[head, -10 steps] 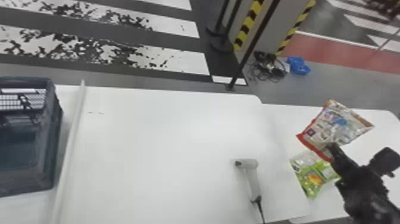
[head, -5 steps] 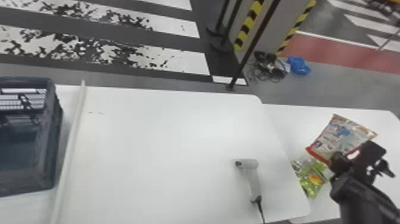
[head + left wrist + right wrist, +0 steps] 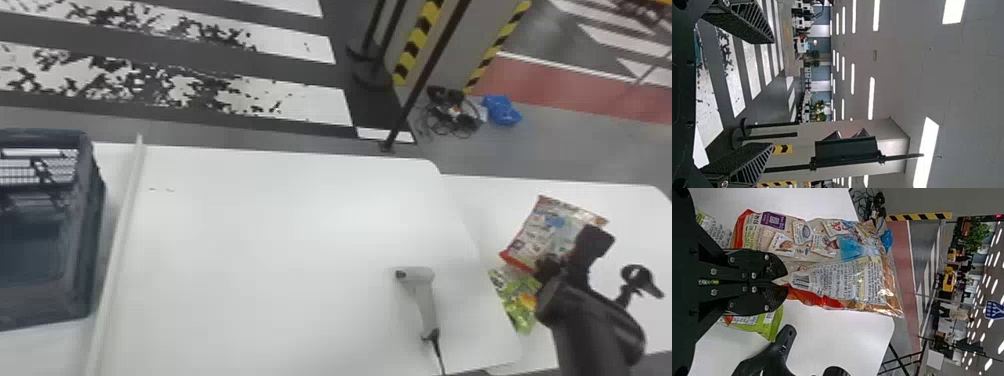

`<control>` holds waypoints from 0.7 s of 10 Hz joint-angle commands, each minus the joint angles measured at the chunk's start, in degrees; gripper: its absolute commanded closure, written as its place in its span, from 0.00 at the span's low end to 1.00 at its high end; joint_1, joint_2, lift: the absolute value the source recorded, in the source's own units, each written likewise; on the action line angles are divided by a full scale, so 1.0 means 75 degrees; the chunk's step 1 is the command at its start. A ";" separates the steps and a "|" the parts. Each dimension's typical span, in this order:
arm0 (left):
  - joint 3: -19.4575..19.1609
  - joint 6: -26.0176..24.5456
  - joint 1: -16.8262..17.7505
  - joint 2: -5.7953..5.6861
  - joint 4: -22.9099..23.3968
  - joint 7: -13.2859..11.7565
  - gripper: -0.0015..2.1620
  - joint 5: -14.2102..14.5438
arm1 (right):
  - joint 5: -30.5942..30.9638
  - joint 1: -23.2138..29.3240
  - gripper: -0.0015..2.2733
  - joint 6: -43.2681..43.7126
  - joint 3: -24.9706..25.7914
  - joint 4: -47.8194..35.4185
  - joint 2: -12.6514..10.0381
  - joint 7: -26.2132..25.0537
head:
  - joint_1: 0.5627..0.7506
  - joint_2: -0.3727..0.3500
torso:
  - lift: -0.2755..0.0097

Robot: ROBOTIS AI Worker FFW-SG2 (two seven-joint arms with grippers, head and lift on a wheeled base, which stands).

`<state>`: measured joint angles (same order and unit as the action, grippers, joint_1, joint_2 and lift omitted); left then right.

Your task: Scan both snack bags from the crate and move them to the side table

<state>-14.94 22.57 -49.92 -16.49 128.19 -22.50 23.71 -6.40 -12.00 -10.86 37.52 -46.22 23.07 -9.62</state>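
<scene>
Pinching right now with the right gripper [image 3: 547, 267], pressed together on a red-edged snack bag [image 3: 542, 230] near that red end! Spread wide with the left gripper [image 3: 773, 93]. On to the broad main table [image 3: 275, 225], stretching left from beneath the scanner [image 3: 425, 295]. Across to the side table [image 3: 480, 200], right of the scanner. Then out to the crate [image 3: 90, 225], well apart on the scanner's left. Back to the red-edged snack bag, over the side table, right of the scanner and a little beyond: long axis running away from the robot, leaning right, red end nearest. Down to the green snack bag [image 3: 517, 300], on the side table, near the scanner's right, partly covered. And for labels: a pale panel of small print, a purple patch [image 3: 773, 220] with a square code, a barcode [image 3: 801, 280] just past the fingertips.
</scene>
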 commanded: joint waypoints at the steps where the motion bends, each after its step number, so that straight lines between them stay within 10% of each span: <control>1: -0.0001 0.0113 0.0012 -0.0005 -0.0052 -0.0035 0.03 0.0050 | -0.0003 -0.0052 0.98 -0.0023 -0.0092 0.0174 0.0041 -0.0065 | 0.70 0.03 | 0.86; 2: 0.0023 0.0113 0.0023 -0.0005 -0.0064 -0.0035 0.03 0.0050 | -0.0003 -0.0052 0.77 -0.0422 -0.0115 0.0186 0.0088 -0.0018 | 0.70 0.03 | 0.86; 3: 0.0058 0.0113 0.0035 0.0007 -0.0064 -0.0046 0.03 0.0038 | -0.0014 -0.0052 0.21 -0.0750 -0.0162 0.0174 0.0088 -0.0006 | 0.70 0.03 | 0.86; 4: 0.0070 0.0089 0.0047 0.0019 -0.0052 -0.0046 0.03 0.0038 | -0.0108 -0.0040 0.00 -0.1054 -0.0174 0.0127 0.0088 0.0005 | 0.70 0.03 | 0.86; 7: 0.0105 0.0066 0.0082 0.0089 -0.0017 0.0059 0.03 0.0003 | -0.1889 0.1319 0.02 -0.1922 -0.0057 -0.1888 -0.0381 -0.0030 | 0.70 0.03 | 0.86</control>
<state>-14.29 23.12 -49.43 -15.94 128.16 -22.05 23.78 -16.38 -4.88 -23.55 36.82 -56.26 21.08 -9.83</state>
